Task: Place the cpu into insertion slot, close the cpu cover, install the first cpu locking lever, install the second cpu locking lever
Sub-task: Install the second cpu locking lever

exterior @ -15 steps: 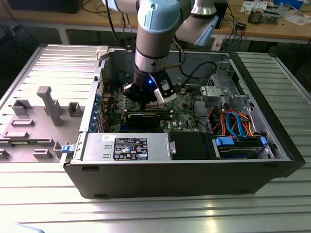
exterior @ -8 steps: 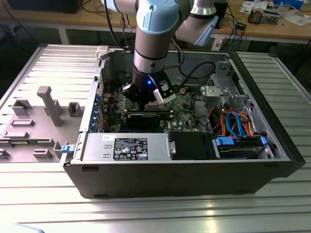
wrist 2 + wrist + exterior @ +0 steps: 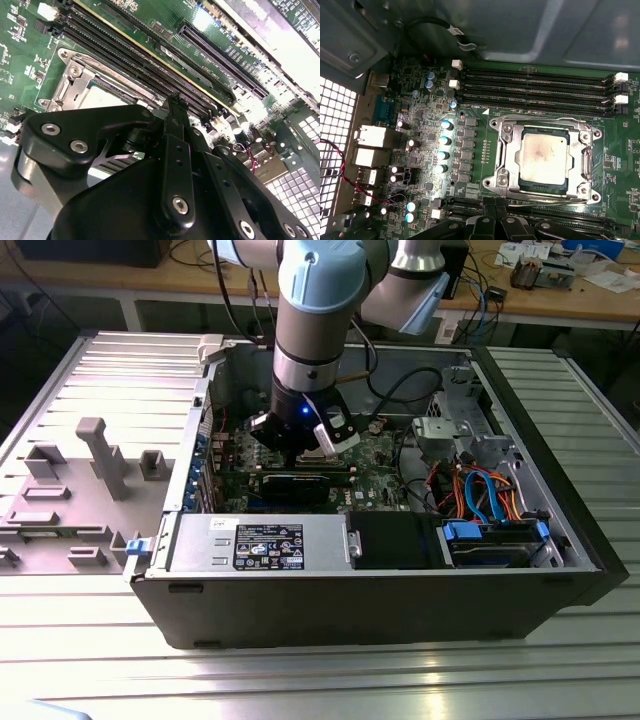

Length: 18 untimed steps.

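The cpu (image 3: 541,156) lies seated in the insertion slot (image 3: 543,189) with the cpu cover (image 3: 509,150) closed flat around it. The gripper (image 3: 176,102) hovers just beside the socket, holding nothing; its fingertips are closed together. In the exterior view the arm's wrist (image 3: 310,360) blocks the socket.

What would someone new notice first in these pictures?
The pale blue robot arm reaching down into the open computer case in the exterior view. In the first wrist view, the silver cpu sits in its socket with the cpu cover closed around it, beside the long black memory slots.
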{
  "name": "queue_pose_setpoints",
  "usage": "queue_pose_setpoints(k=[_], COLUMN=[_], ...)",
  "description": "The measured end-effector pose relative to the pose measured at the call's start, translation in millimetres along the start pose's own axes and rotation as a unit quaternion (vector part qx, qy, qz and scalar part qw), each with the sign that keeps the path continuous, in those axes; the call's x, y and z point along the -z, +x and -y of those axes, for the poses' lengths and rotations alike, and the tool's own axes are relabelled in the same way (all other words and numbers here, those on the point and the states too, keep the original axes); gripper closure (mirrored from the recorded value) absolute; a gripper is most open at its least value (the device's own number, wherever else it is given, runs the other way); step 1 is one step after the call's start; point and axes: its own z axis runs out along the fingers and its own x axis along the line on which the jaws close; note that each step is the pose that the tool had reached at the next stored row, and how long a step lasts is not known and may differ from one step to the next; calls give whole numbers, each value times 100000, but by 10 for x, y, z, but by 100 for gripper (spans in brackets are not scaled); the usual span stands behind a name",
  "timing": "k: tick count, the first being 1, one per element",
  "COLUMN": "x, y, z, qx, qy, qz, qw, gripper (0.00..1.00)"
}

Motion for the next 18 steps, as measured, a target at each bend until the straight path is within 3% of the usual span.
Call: queue_pose_setpoints(k=[8,13,18], x=[-4,-25,-74], y=[4,17,21], z=[1,2,10], qx=[18,71,103], qy=[-110,-784,-1141], qz=[9,86,132], qw=[100000,99997,99993], gripper=[89,89,89])
